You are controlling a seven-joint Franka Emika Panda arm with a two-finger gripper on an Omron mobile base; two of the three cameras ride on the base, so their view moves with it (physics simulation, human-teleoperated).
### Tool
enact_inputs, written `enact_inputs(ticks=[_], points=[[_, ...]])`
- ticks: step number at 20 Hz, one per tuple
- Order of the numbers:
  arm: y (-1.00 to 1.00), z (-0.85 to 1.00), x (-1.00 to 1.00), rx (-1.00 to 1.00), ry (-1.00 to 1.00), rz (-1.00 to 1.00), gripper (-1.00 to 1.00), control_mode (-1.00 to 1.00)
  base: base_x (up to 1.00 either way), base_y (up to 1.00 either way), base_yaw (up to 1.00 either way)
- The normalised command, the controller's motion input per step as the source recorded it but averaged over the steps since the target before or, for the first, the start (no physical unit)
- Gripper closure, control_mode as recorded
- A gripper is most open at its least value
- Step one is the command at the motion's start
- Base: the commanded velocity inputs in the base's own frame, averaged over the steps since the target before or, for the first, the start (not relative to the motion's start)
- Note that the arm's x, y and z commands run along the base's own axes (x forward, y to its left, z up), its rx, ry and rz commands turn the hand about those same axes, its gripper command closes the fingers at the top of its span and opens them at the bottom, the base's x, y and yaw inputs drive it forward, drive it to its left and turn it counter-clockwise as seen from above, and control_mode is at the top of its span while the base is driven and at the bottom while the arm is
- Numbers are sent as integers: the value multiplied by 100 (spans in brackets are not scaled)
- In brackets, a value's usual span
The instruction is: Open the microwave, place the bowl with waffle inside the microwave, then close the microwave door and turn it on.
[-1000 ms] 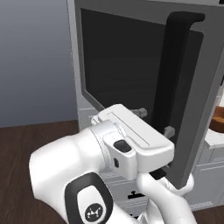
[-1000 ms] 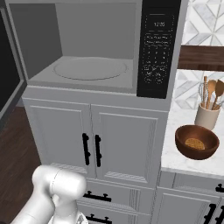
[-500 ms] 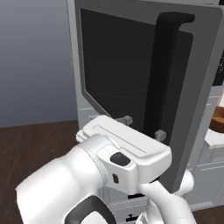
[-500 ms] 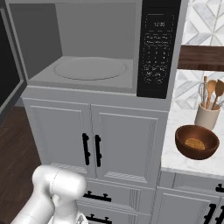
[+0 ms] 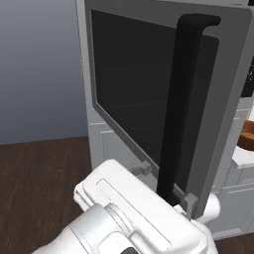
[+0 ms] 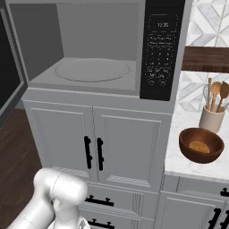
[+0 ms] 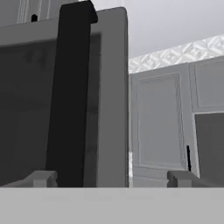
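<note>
Step in hand: looked like the door-opening part was basically done. The microwave door (image 5: 163, 99) stood swung out wide, and the microwave (image 6: 96, 49) showed its pale cavity with the round turntable (image 6: 91, 70) bare.
Pincer: the gripper (image 5: 166, 186) sat low by the foot of the long black handle (image 5: 181, 104), fingers spread apart and released, one on each side of that bar, nothing clamped between them. In the hand view the handle (image 7: 70, 96) rose just right of the left tip and well left of the right one.
Bowl: the reddish-brown bowl (image 6: 201, 144) sat on the white counter (image 6: 179, 154) to the right of the microwave, lower than the cavity, with the waffle (image 6: 199, 146) lying flat inside it. A pale crock of wooden utensils (image 6: 211, 117) stood just behind it, near but apart.
Below: grey cabinet doors (image 6: 96, 150) with short black handles.
Next move (a guess): the arm probably needed to back off the handle, swing right across the open front, and come down on the bowl's rim without clipping the crock. The wide-open door on the left looked like the thing to steer clear of.
</note>
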Motion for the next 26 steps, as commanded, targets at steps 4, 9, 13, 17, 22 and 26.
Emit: enact_inputs(ticks=[4, 9, 13, 17, 22, 26], points=[[-43, -8, -21, 10, 14, 19, -100, -100, 0, 0, 0], [-74, -1, 0, 15, 1, 20, -100, -100, 0, 0, 0], [-59, 0, 0, 15, 0, 43, -100, -100, 0, 0, 0], [-60, 0, 0, 11, 2, 51, -100, -100, 0, 0, 0], [-64, 0, 5, 9, 11, 58, -100, -100, 0, 0, 0], [-63, 0, 31, 8, 11, 57, -100, -100, 0, 0, 0]])
